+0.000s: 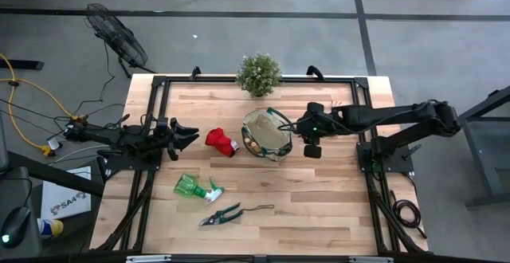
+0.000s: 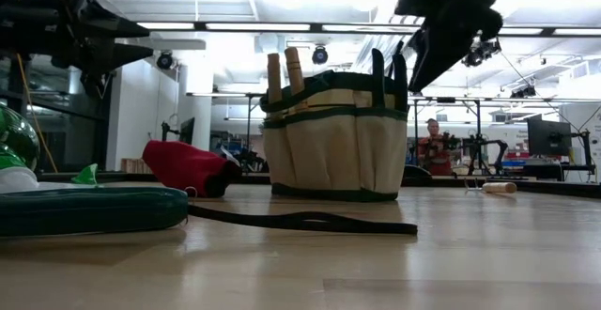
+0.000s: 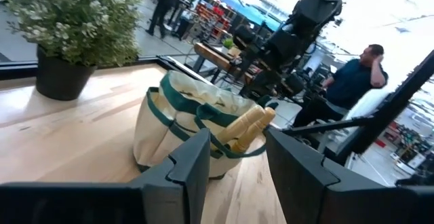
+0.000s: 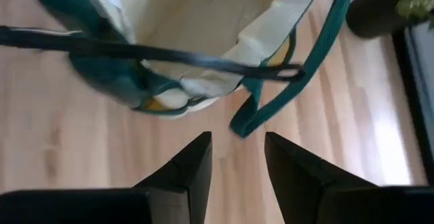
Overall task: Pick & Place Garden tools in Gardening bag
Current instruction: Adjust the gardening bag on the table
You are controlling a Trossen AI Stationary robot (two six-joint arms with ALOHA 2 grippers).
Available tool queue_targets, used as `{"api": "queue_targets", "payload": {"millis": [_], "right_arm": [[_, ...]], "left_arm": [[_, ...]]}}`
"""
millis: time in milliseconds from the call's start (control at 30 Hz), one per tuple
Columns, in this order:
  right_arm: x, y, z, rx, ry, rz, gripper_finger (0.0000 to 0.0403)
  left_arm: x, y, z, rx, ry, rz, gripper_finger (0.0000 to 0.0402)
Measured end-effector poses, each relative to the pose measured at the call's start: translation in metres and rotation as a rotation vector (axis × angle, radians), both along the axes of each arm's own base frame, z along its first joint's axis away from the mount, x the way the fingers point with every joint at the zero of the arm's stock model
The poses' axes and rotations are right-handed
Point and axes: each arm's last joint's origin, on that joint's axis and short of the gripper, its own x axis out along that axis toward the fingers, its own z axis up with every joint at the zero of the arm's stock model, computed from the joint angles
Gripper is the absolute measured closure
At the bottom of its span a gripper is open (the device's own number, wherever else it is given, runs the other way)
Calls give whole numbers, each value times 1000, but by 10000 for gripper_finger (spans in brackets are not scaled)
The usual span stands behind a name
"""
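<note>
Two slim black jointed arms, a green light glowing on the right arm (image 1: 374, 118)

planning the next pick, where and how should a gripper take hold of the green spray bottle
Grip the spray bottle across its narrow neck, just behind the white trigger head, coming straight down from above. It lies flat on its side on the table, and the round green body is probably too wide for the fingers.

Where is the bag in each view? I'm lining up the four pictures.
High: bag at table centre, right gripper beside it.
Low: centre, upright.
Left wrist: centre, beyond the open fingers.
Right wrist: upper part, seen from above.
Shared landmark: potted plant.
</note>
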Motion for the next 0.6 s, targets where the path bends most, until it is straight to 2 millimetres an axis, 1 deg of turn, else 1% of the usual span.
{"api": "queue_targets", "payload": {"millis": [133,367,500,600], "right_arm": [[8,-1,-7,-43,22,0,274],[22,-1,-20,-33,30,29,274],[26,-3,-27,-65,54,7,274],[26,-3,-27,-65,57,7,274]], "left_arm": [[0,-1,0,2,4,-21,261],[0,-1,-2,-19,19,-24,261],[0,-1,-3,-22,24,-27,261],[0,-1,-3,-22,24,-27,261]]}}
